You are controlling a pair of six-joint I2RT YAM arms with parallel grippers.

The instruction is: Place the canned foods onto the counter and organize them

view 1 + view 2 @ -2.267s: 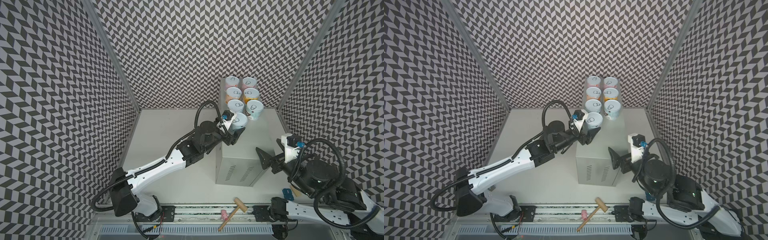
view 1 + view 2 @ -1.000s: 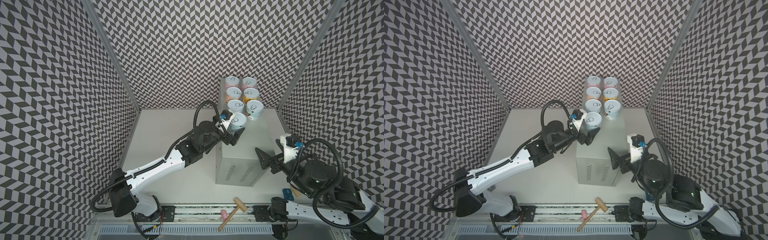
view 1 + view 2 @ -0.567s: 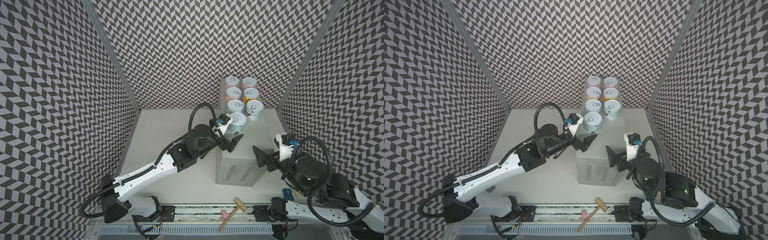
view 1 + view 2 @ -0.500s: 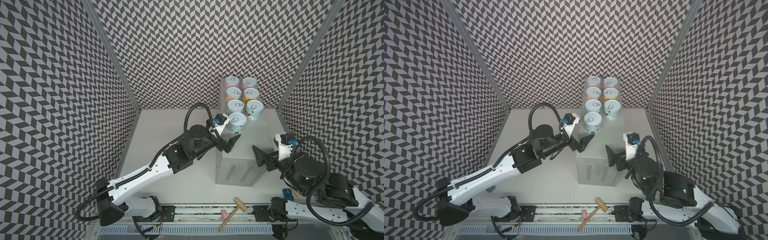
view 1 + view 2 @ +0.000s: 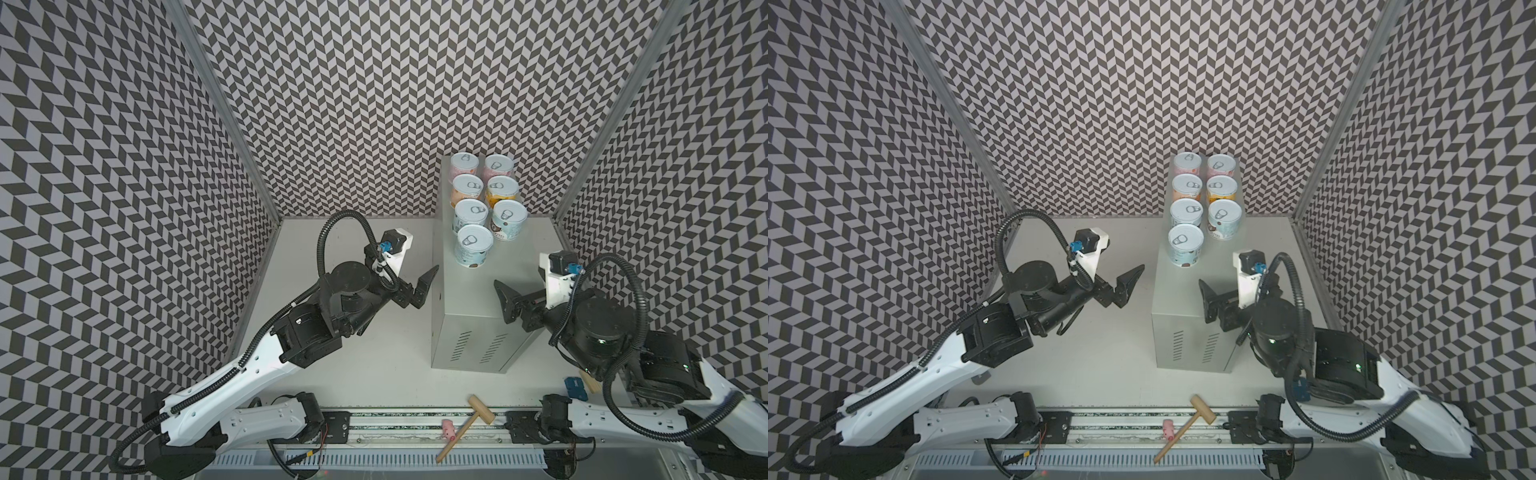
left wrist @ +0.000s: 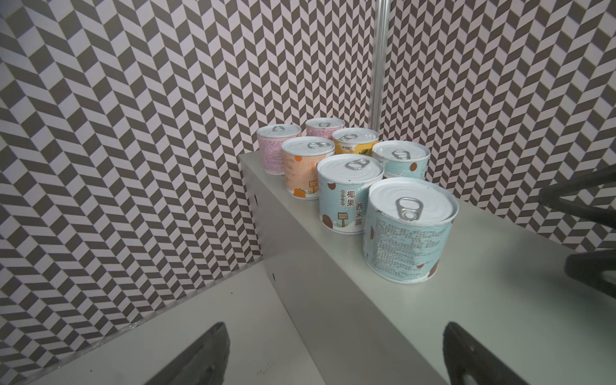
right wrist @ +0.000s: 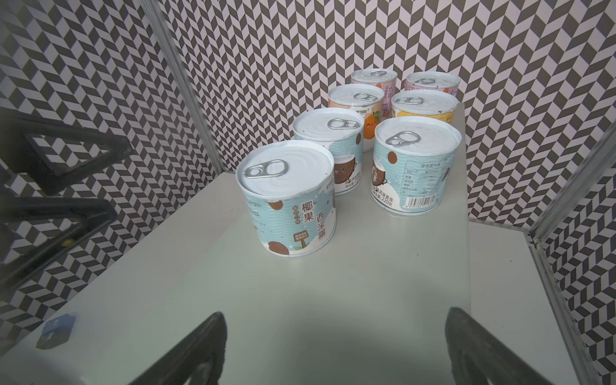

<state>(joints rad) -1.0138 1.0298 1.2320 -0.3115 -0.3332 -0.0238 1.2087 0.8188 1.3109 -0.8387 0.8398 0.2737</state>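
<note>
Several canned foods stand upright in two rows at the far end of the grey counter (image 5: 478, 303). The nearest one, a pale blue can (image 5: 475, 245) (image 5: 1185, 246) (image 6: 408, 230) (image 7: 288, 200), stands alone in front of the left row. My left gripper (image 5: 426, 282) (image 5: 1128, 283) (image 6: 334, 328) hangs open and empty just off the counter's left edge, apart from that can. My right gripper (image 5: 505, 296) (image 5: 1206, 298) (image 7: 333, 313) is open and empty over the counter's near right part, facing the cans.
A wooden mallet (image 5: 467, 420) and a small pink thing (image 5: 448, 428) lie on the front rail. A small blue object (image 5: 575, 384) sits on the floor by the right arm. Patterned walls close in on the left, back and right.
My left gripper opened, let go of the nearest pale blue can and drew back leftward off the counter. The can stays standing. The right arm edged slightly toward the counter.
</note>
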